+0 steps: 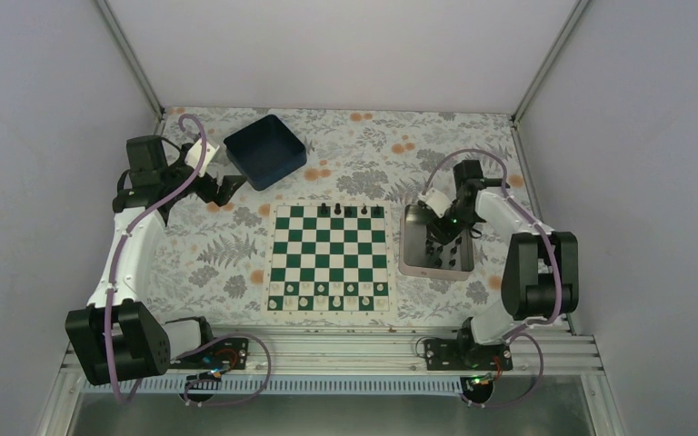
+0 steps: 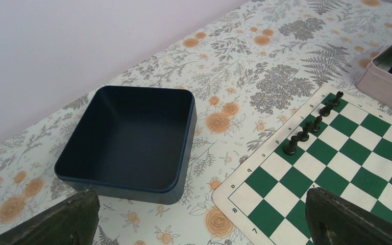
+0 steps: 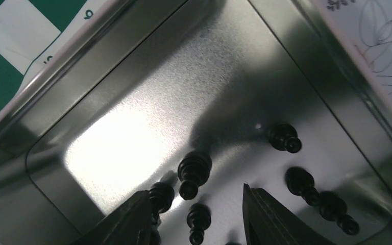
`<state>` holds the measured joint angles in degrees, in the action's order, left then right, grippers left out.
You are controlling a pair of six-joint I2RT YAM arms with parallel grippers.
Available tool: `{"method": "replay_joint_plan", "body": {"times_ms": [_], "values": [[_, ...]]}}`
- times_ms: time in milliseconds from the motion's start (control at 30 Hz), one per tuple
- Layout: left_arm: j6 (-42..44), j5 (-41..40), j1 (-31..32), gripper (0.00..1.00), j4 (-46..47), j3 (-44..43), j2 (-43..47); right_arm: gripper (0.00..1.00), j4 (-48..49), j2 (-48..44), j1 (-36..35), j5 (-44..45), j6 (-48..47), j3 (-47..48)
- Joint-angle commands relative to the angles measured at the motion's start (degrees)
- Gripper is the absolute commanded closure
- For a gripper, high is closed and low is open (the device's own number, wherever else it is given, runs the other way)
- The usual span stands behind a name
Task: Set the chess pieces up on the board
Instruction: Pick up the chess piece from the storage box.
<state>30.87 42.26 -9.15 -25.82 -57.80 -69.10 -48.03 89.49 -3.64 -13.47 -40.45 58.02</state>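
Note:
The green and white board (image 1: 330, 259) lies mid-table, with several black chess pieces (image 1: 352, 212) on its far row; they also show in the left wrist view (image 2: 314, 124). More black pieces (image 3: 194, 173) lie in the silver tray (image 1: 412, 247). My right gripper (image 3: 196, 206) is open inside the tray (image 3: 132, 102), its fingers either side of a small black piece (image 3: 199, 220). Another piece (image 3: 161, 196) touches the left finger. My left gripper (image 2: 199, 224) is open and empty, held above the table just left of the blue bin.
An empty dark blue bin (image 1: 264, 151) stands at the back left, also in the left wrist view (image 2: 127, 145). Small white pieces (image 1: 332, 291) stand along the board's near rows. Grey walls close in the table on three sides.

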Motion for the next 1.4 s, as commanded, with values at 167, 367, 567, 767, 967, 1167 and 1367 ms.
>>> {"method": "replay_joint_plan", "body": {"times_ms": [167, 367, 567, 767, 967, 1167, 1367], "values": [[1.10, 1.60, 0.09, 0.00, -0.22, 0.14, 0.24, 0.59, 2.05, 3.07, -1.62, -1.36, 0.87, -1.46], [1.16, 1.60, 0.09, 0.00, -0.21, 0.23, 0.28, 0.66, 3.00, 4.01, -1.73, -0.71, 1.25, -2.09], [1.28, 1.68, 0.10, 0.00, -0.20, 0.32, 0.29, 0.73, 3.56, 4.46, -1.80, 0.13, 1.26, -2.82], [1.25, 1.69, 0.09, 0.00, -0.20, 0.35, 0.33, 0.80, 3.60, 3.87, -1.73, -0.16, 1.23, -2.68], [1.29, 1.60, 0.09, 0.00, -0.20, 0.28, 0.38, 0.90, 1.46, 2.44, -1.88, -1.36, 1.06, -0.40], [1.07, 1.42, 0.09, 0.00, -0.24, 0.23, 0.57, 0.93, -4.23, 0.25, -4.52, 0.57, 1.89, 6.75], [1.07, 1.51, 0.09, 0.00, -0.11, 0.17, 0.64, 0.93, -14.03, 2.42, -15.52, 5.29, 4.87, 25.00]]}}
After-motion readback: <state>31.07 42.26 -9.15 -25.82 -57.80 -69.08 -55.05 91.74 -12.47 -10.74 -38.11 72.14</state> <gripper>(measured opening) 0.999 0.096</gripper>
